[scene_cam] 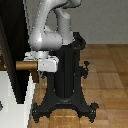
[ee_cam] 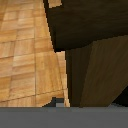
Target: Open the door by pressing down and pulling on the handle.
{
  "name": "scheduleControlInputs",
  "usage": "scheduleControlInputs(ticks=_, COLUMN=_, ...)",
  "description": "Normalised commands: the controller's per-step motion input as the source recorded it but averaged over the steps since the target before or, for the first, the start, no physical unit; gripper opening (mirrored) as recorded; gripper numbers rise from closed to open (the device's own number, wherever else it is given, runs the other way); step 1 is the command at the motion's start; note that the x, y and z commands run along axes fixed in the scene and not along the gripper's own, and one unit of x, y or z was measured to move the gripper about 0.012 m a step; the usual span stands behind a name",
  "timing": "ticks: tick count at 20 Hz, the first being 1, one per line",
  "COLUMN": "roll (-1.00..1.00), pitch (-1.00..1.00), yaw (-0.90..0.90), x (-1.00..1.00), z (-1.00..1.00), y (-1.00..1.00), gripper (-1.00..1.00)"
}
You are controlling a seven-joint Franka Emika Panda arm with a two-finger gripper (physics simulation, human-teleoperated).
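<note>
Wood parquet floor (scene_cam: 107, 70) — warm tan tiles — under a plain white wall (scene_cam: 105, 20).

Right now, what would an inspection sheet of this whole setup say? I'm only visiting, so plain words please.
Surface: wood-patterned floor; a white slab runs along the exterior view's left.
Job's things: the door, dark with a pale edge, stands upright; the handle, a tan bar, sticks out level from it.
Clutter: nothing seen.
Grippers: the gripper is at the handle's free end; whether it is shut on the bar cannot be told. The wrist view shows only dark panels, floor and a grey band of the gripper.
Cables: nothing seen.
Surroundings: black pedestal carrying the pale arm; plain light wall behind.
</note>
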Motion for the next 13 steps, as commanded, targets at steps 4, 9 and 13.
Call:
scheduleControlInputs(ticks=4, roll=0.0, pitch=0.0, yaw=0.0, x=0.0, z=0.0, y=0.75, gripper=-1.0)
scheduleControlInputs(ticks=9, roll=0.0, pitch=0.0, yaw=0.0, x=0.0, z=0.0, y=0.0, gripper=-1.0)
scheduleControlInputs(ticks=13, roll=0.0, pitch=0.0, yaw=0.0, x=0.0, z=0.0, y=0.0, gripper=-1.0)
